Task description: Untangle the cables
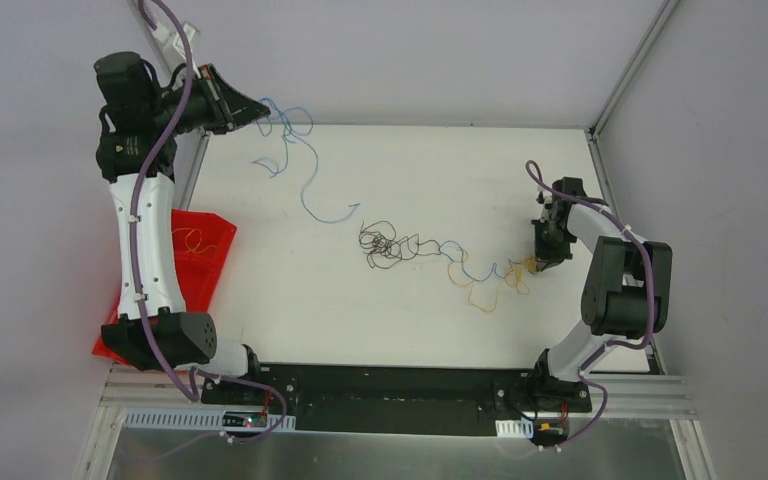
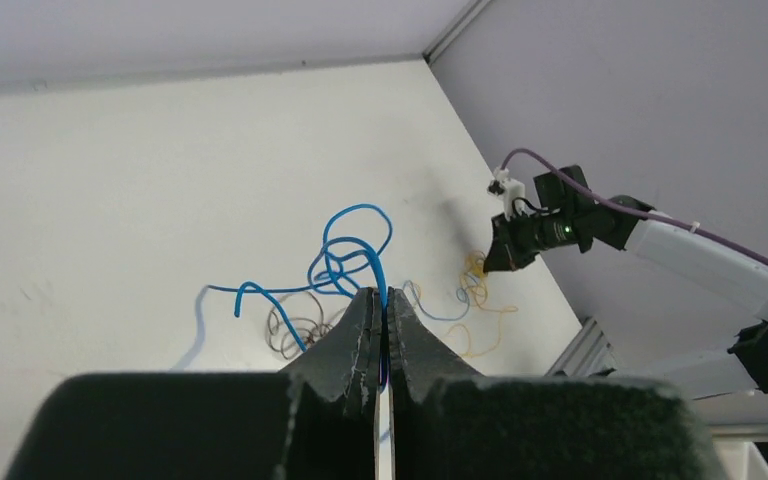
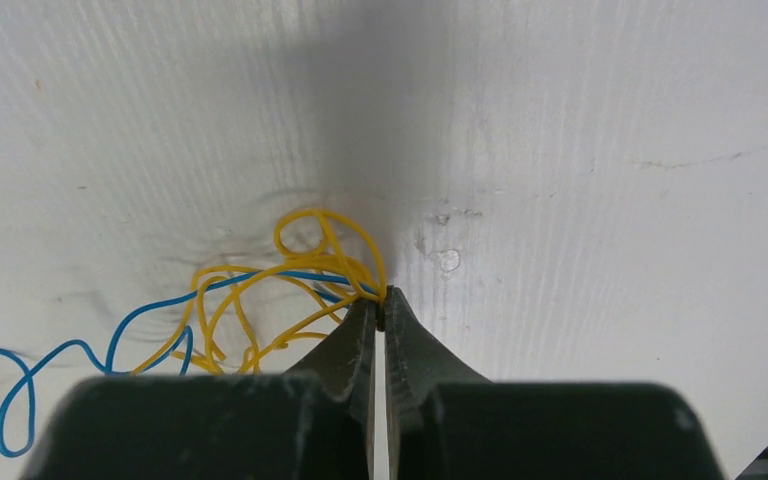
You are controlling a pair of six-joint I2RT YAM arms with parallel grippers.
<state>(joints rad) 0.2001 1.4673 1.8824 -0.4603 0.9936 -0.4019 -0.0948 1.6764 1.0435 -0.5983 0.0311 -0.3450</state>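
Note:
My left gripper (image 1: pixel 261 113) is raised at the far left corner, shut on the blue cable (image 1: pixel 304 203), which hangs in loops from its tips (image 2: pixel 385 296) down to the table (image 1: pixel 430 170). A separate blue strand (image 2: pixel 355 225) runs from the black cable tangle (image 1: pixel 382 246) at mid-table toward the orange-yellow cable (image 1: pixel 480 297). My right gripper (image 1: pixel 543 258) is low on the table at the right, shut on the orange-yellow cable (image 3: pixel 310 262) at its tips (image 3: pixel 382 298). A blue strand (image 3: pixel 80 350) passes through those yellow loops. The black cable (image 2: pixel 295 325) lies slack.
A red bin (image 1: pixel 215 262) stands off the table's left edge under my left arm, with a thin orange strand (image 1: pixel 196 240) in it. Walls close the far and right sides. A metal rail (image 1: pixel 400 385) runs along the near edge.

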